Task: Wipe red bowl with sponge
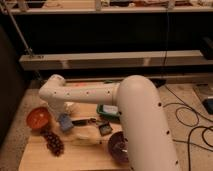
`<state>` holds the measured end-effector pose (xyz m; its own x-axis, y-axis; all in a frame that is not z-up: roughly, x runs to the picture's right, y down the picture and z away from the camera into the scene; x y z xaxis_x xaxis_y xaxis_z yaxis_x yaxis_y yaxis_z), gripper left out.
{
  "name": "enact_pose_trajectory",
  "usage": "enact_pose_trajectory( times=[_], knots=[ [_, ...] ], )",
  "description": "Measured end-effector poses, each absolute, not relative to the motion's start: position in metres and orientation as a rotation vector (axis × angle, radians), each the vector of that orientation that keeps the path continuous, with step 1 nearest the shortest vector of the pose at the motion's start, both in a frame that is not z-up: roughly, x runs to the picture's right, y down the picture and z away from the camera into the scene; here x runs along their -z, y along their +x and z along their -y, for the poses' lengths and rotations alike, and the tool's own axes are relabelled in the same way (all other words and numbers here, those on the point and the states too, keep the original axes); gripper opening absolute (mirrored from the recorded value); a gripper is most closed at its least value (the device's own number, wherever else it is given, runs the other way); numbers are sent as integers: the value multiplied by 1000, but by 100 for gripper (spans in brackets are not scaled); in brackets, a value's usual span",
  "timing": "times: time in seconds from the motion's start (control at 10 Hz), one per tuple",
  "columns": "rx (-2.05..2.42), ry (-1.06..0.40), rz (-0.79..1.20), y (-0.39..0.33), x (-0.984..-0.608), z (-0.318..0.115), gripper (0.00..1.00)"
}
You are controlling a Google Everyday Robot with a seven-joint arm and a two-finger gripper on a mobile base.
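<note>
One gripper (63, 116) hangs over the counter (35, 155) just right of the red bowl (37, 119), its fingers closed on the blue sponge (65, 123); a purple bowl (120, 146) sits well apart.

Dark grapes (53, 142) lie left; purple bowl (118, 146) right, on wooden table (80, 158).

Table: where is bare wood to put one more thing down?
Bare wood lies along the front edge of the table, between the grapes and the purple bowl. Crowded: from the red bowl to the sponge, where the gripper sits.
</note>
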<state>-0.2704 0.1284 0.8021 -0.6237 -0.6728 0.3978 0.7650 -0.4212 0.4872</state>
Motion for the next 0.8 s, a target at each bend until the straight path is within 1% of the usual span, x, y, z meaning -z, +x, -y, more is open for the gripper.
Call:
enact_pose_trajectory(
  times=[0.2,0.4,0.6,0.8],
  knots=[
    [2135,-148,814,-276,-773,-96,0],
    [2148,-75,822,-289,-755,-64,0],
    [2159,-19,831,-310,-750,-46,0],
    [2165,31,841,-332,-760,-40,0]
  ],
)
